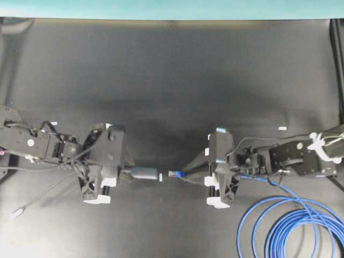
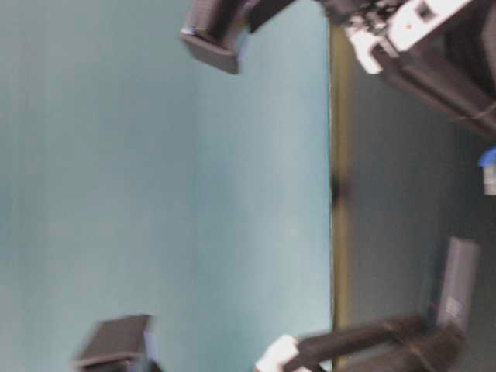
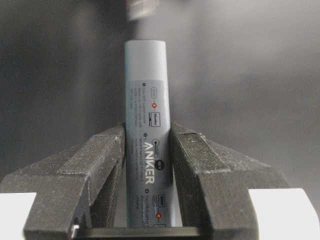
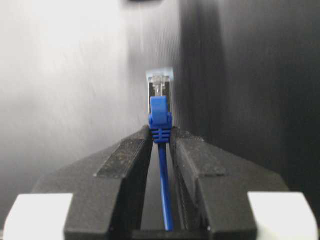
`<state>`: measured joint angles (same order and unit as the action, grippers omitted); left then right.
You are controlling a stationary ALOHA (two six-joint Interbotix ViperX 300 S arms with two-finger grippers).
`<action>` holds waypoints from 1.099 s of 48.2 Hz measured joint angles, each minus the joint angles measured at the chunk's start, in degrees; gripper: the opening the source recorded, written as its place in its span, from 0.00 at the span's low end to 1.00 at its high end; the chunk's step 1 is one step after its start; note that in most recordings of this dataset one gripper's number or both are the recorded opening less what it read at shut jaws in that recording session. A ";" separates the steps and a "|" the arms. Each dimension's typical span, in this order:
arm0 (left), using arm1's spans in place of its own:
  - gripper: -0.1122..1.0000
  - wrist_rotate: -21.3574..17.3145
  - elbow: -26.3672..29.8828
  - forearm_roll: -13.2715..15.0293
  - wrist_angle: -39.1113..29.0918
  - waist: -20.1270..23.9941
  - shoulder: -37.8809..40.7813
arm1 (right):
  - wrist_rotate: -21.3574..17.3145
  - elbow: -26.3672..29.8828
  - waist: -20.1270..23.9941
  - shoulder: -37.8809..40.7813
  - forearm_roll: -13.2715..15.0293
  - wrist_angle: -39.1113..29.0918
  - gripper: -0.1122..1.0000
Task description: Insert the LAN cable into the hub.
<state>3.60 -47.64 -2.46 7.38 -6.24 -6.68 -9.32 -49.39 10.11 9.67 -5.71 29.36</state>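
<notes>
Left gripper (image 1: 124,173): jaws clamped on the hub (image 1: 143,173), held level above the dark counter (image 1: 172,80), free end pointing toward the middle. Right gripper (image 1: 187,175): jaws clamped on the LAN cable (image 1: 290,226) just behind its plug (image 1: 173,174). Plug and hub face each other, close but apart. Remaining cable lies coiled at lower right.

The hub (image 1: 143,173) lies left — facing the LAN cable (image 1: 176,174) plug, just apart.
</notes>
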 measured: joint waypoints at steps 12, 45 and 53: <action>0.35 -1.58 3.25 0.00 -4.83 1.49 -0.18 | 5.54 1.58 0.09 -4.48 -0.09 -10.99 0.21; 0.35 -1.05 4.04 0.00 -7.29 1.49 0.00 | 6.24 3.16 -0.26 -5.54 -0.53 -7.91 0.21; 0.35 -0.97 4.13 -0.09 -7.38 1.49 0.00 | 6.42 3.43 -0.62 -5.62 -0.53 -8.09 0.21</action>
<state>2.64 -43.51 -2.55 0.00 -4.75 -6.68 -2.90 -45.97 9.49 4.04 -6.24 21.27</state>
